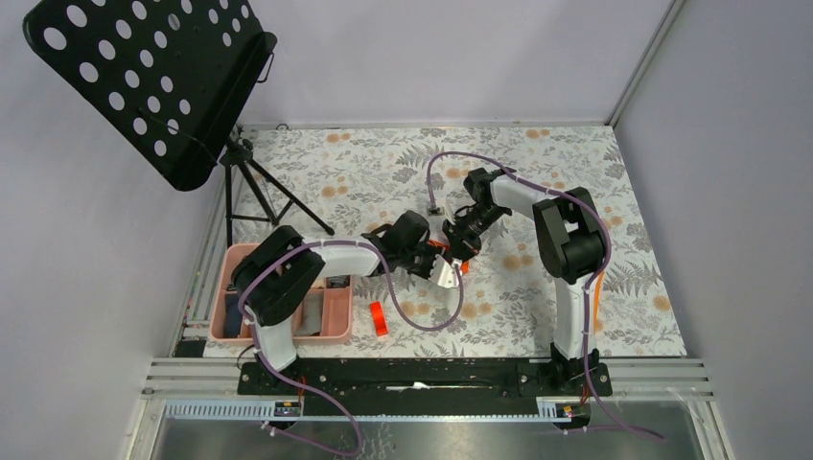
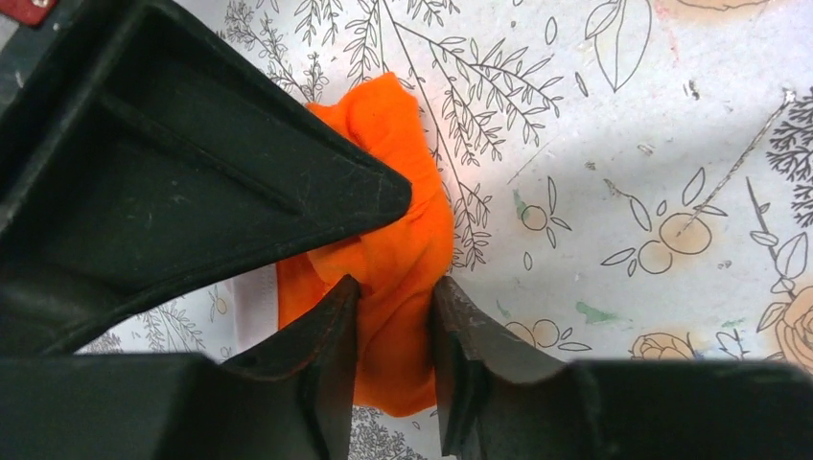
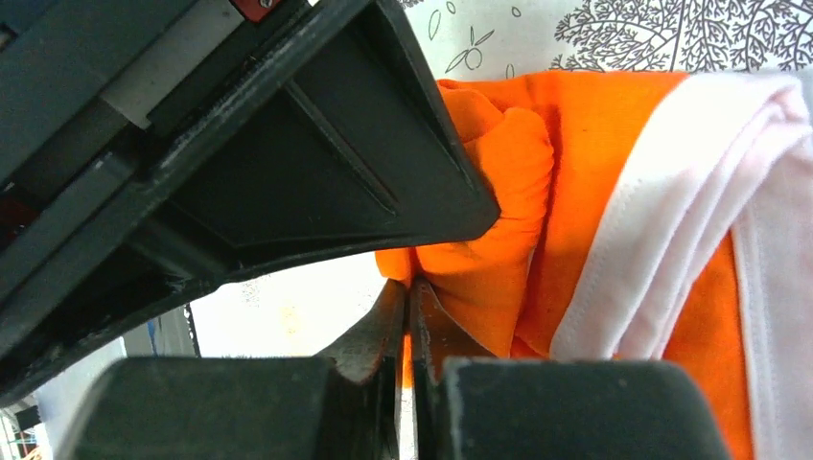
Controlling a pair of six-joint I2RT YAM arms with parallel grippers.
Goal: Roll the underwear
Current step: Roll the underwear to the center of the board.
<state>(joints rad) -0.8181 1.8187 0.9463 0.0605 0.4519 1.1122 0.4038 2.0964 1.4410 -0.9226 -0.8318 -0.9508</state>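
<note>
The bright orange underwear (image 1: 448,272) with a white waistband hangs bunched between my two grippers over the middle of the floral table. My left gripper (image 1: 433,255) is shut on a fold of it; in the left wrist view the jaws (image 2: 395,287) pinch the orange cloth (image 2: 412,220). My right gripper (image 1: 458,247) is shut on a thin edge of the same garment; in the right wrist view its jaws (image 3: 410,287) are almost touching, with orange cloth (image 3: 594,144) between them. Each wrist view shows the other gripper's black body close by.
A pink basket (image 1: 336,311) holding dark garments stands at the near left, under my left arm. A small red block (image 1: 379,318) lies on the table just right of it. A black perforated stand on a tripod (image 1: 153,77) is at the far left.
</note>
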